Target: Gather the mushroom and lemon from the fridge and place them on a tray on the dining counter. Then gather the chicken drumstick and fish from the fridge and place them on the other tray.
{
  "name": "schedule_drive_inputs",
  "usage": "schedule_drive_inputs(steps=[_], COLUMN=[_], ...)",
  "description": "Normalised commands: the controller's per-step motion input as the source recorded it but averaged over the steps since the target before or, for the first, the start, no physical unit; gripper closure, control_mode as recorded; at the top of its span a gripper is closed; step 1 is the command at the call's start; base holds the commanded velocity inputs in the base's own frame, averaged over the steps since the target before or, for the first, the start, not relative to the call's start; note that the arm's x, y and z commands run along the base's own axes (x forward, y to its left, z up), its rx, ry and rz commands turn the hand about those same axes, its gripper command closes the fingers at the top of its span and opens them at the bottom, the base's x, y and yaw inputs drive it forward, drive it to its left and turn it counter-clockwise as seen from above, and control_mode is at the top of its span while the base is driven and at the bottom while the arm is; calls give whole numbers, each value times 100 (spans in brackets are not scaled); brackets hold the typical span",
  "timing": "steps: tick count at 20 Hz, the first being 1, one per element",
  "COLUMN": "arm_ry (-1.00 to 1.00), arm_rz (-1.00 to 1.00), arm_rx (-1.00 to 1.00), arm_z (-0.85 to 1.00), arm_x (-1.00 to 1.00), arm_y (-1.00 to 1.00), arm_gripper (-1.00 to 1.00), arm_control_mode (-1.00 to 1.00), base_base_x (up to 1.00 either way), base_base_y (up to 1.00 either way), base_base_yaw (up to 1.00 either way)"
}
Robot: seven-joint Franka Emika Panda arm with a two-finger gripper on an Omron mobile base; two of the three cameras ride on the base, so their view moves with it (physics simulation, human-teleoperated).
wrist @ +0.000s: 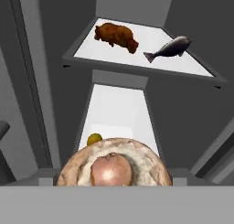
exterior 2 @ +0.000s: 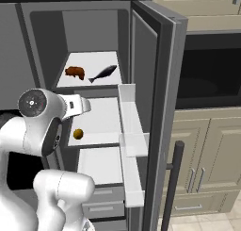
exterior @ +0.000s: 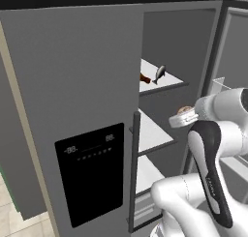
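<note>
**Mushroom at the tool, in front of the open fridge**

I'm looking along the hand and the round tan mushroom (wrist: 114, 166) with its pale stem end facing me sits right at the bottom of the picture, where the tool's tips are. The tips themselves are showing on either side of it, so I read the tool as spread wide and clamped on the mushroom. In the left base view the mushroom (exterior: 184, 111) peeks out just beyond the white wrist, level with the middle shelf of the tall grey fridge (exterior: 72, 86).

Past the mushroom, the small yellow lemon (wrist: 94, 138) rests on the white middle shelf (wrist: 116, 109), near its front left corner. From the right base view the lemon (exterior 2: 78, 133) sits near that shelf's front edge, just beside my white arm.

One shelf up, on the white top shelf (wrist: 151, 45), the brown chicken drumstick (wrist: 116, 36) lies to the left and the dark grey fish (wrist: 170, 48) to the right, near each other but apart. The right base view shows the same pair, drumstick (exterior 2: 75, 72) left, fish (exterior 2: 103, 74) right. The grey fridge door (exterior 2: 157, 107) stands open, with clear door bins (exterior 2: 132, 145) on its inner side.
</note>
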Motion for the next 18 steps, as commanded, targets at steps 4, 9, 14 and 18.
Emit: schedule_drive_inputs(steps=[4,9,14,18], arm_ry=[0,0,-14,-16], arm_rz=[0,2,0,-1], arm_rx=[-5,-2,0,0], arm_z=[3,-3,0,0], arm_x=[-87,-14,-35,-57], arm_y=[6,9,0,0], arm_gripper=[100,100,100,100], arm_control_mode=[-100,-100,-100,-100], base_base_x=[0,0,0,0], base_base_y=[0,0,0,0], base_base_yaw=[0,0,0,0])
